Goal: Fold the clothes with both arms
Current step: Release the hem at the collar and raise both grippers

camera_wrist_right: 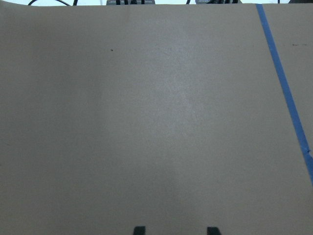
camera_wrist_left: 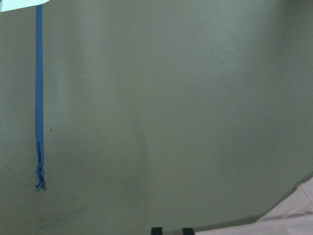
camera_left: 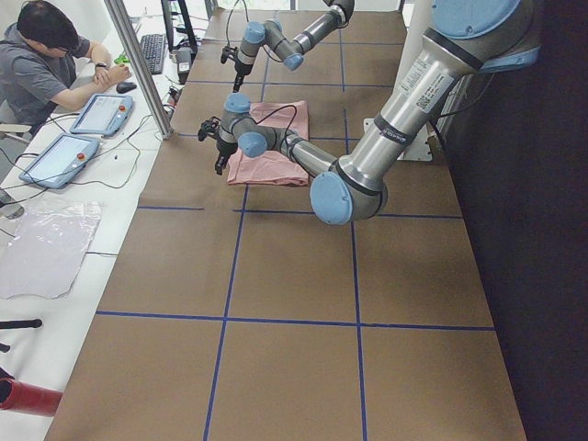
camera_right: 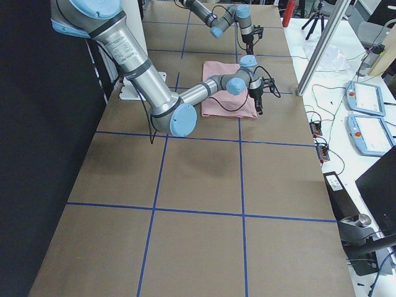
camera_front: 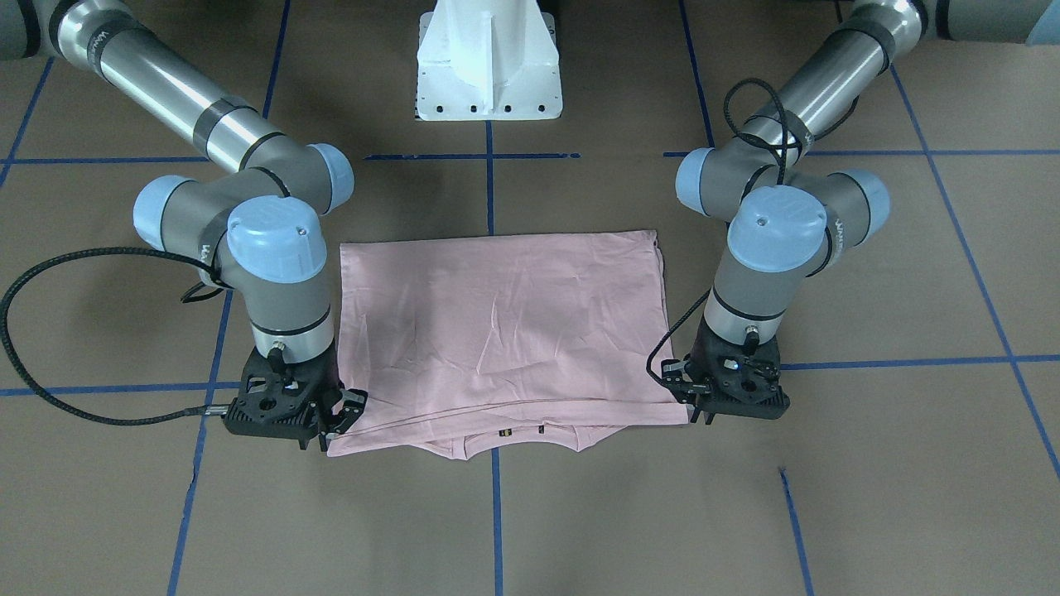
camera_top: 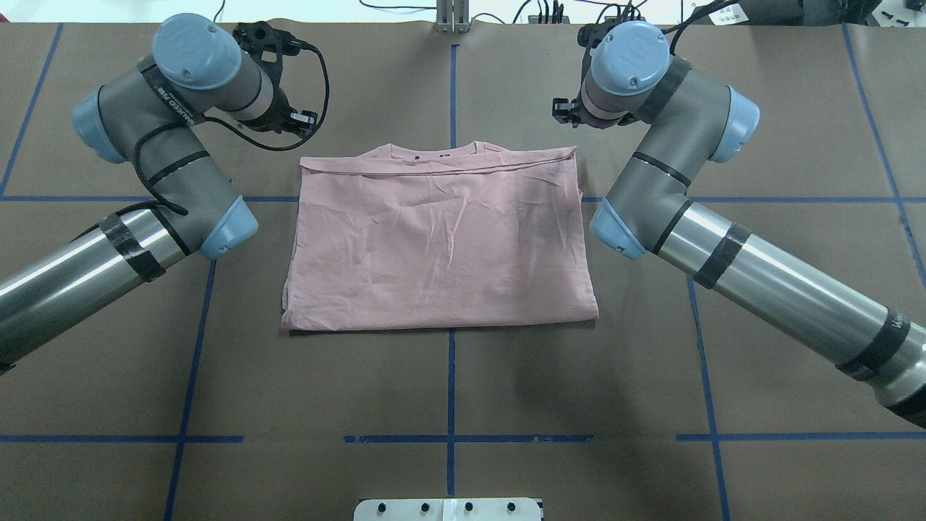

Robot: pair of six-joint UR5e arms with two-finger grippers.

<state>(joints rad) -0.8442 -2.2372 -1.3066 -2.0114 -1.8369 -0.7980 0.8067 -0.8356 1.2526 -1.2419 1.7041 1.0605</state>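
Your left arm (camera_front: 774, 248) and right arm (camera_front: 277, 265) point wrists down at opposite collar-edge corners of the folded pink T-shirt (camera_front: 505, 323), flat on the worktop (camera_front: 869, 497). Right and left jaws stand equally far apart, both empty.

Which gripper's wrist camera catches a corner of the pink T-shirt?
The left gripper's: T-shirt shows at its lower right; the right gripper's shows no cloth.
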